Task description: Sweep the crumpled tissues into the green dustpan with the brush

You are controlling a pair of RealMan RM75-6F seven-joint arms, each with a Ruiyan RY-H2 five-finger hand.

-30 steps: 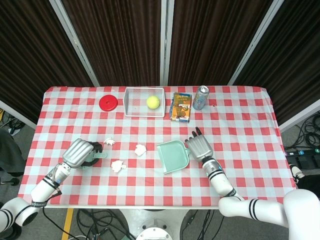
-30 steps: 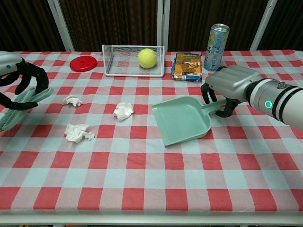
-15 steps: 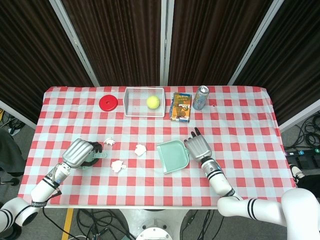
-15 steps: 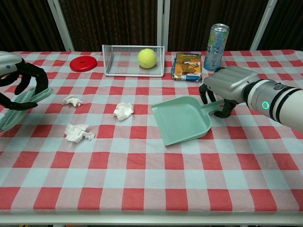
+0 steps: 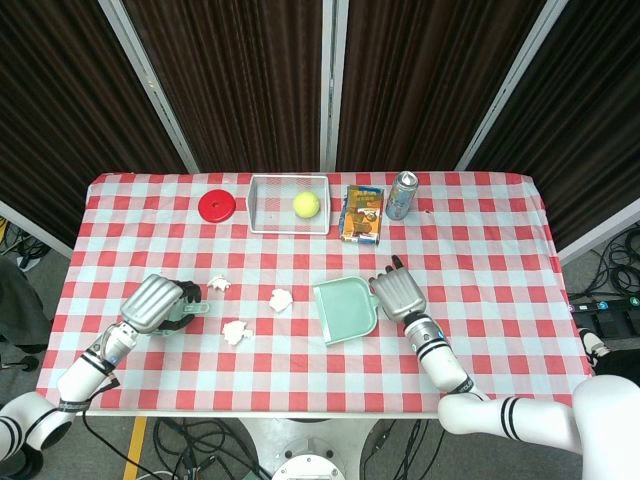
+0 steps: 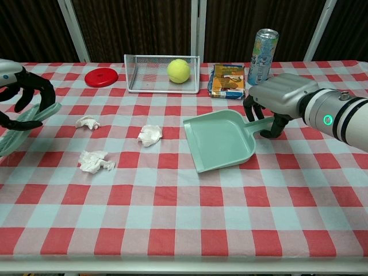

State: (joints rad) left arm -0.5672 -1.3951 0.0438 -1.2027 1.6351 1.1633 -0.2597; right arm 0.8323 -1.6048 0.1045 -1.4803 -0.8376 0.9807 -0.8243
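The right hand [image 6: 282, 98], a smooth silver-grey shell with dark fingers, curls down around the handle of the green dustpan [image 6: 219, 140] and grips it, knuckles up, its white forearm with black bands running off toward the right edge of the table [image 6: 172, 230]. The dustpan is matte pale-green plastic, a flat scoop with raised side walls, its open mouth turned toward the left side of the table, near the middle. The left hand [image 6: 23, 95] sits at the left edge, its dark fingers wrapped around the pale-green handle of the brush [image 6: 26, 118], which slants down toward the cloth; the brush head is cut off by the frame in the chest view.

Three crumpled tissues lie between the hands, white and wrinkled: one tissue [image 6: 150, 134] nearest the dustpan mouth but apart from it, a small tissue [image 6: 87, 121] further left, and a larger tissue [image 6: 95, 161] closer to the front edge.

Along the back edge stand a flat red disc [image 6: 101, 75], a white wire basket [image 6: 132, 80] holding a fuzzy yellow tennis ball [image 6: 179, 71], a printed snack packet [image 6: 228, 80] and an upright metal can [image 6: 263, 49]. A red-and-white checked cloth covers the table.
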